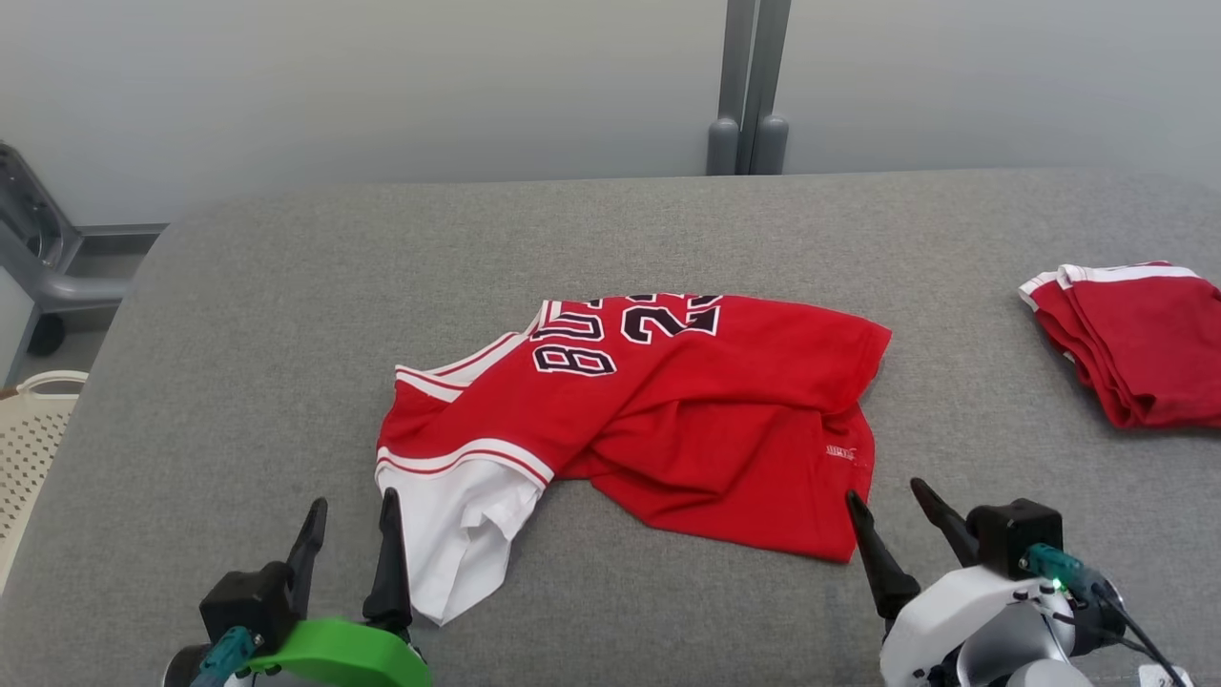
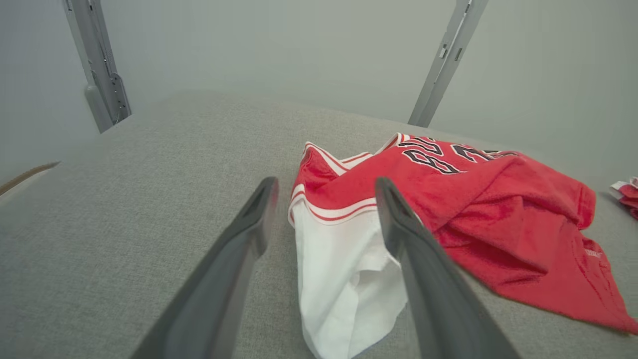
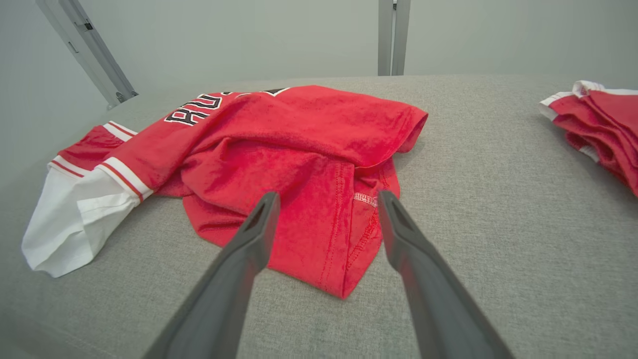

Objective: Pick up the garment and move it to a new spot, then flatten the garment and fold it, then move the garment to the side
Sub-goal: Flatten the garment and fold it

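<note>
At near left, left gripper (image 1: 353,515) low, pointing far, fingers spread wide beside white sleeve (image 1: 458,534), gripping nothing. At near right, right gripper (image 1: 882,494) angled slightly left, fingers also spread and empty, by the hem of red jersey (image 1: 706,410), crumpled mid-cushion (image 1: 286,315).

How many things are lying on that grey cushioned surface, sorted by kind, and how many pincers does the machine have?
Crumpled red-and-white basketball jersey: 1
Folded pile of red-and-white cloth: 1
Dark two-fingered pincers: 2 (left pincer, right pincer)
Total: 4
</note>
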Controlling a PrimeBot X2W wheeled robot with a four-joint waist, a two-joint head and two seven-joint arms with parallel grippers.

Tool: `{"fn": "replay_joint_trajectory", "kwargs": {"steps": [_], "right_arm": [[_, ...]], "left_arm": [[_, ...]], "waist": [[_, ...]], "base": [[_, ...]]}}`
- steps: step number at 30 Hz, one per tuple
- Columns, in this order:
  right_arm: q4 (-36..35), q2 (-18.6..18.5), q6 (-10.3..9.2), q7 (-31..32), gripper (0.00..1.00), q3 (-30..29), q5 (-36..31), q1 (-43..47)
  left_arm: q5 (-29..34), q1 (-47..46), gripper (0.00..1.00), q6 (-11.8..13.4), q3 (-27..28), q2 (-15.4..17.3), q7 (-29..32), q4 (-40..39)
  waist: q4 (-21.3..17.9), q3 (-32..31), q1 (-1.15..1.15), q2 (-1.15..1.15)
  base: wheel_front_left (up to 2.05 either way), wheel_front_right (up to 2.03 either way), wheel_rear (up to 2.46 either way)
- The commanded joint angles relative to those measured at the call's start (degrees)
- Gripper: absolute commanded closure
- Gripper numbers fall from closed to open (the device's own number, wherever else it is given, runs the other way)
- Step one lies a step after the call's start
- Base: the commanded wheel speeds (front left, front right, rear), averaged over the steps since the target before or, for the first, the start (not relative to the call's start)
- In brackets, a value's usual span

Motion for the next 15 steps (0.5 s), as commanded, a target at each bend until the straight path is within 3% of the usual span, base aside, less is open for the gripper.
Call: {"fn": "replay_joint_trajectory", "kwargs": {"steps": [1, 7, 15], "right_arm": [[0.3, -0.1, -0.09, 1.1, 0.00, -0.8, 0.4, -1.1], [3.9, -0.1, -0.09, 7.2, 0.00, -3.4, 3.6, -4.7], [13.2, -0.1, -0.09, 14.9, 0.00, -6.6, 4.2, -10.9]], "left_arm": [[2.3, 2.0, 0.00, -0.7, 1.3, -0.5, -0.2, -1.8], [10.9, 5.6, 0.00, -4.4, 7.0, -3.1, -0.2, -9.3], [18.5, 8.7, 0.00, -8.1, 9.3, -5.9, -0.1, -11.7]], "waist": [[0.2, 0.0, 0.00, 0.00], [1.1, 0.2, 0.00, 0.00], [3.3, 1.0, 0.00, 0.00]], "base": [[0.00, 0.00, 0.00], [0.00, 0.00, 0.00], [0.00, 0.00, 0.00]]}}
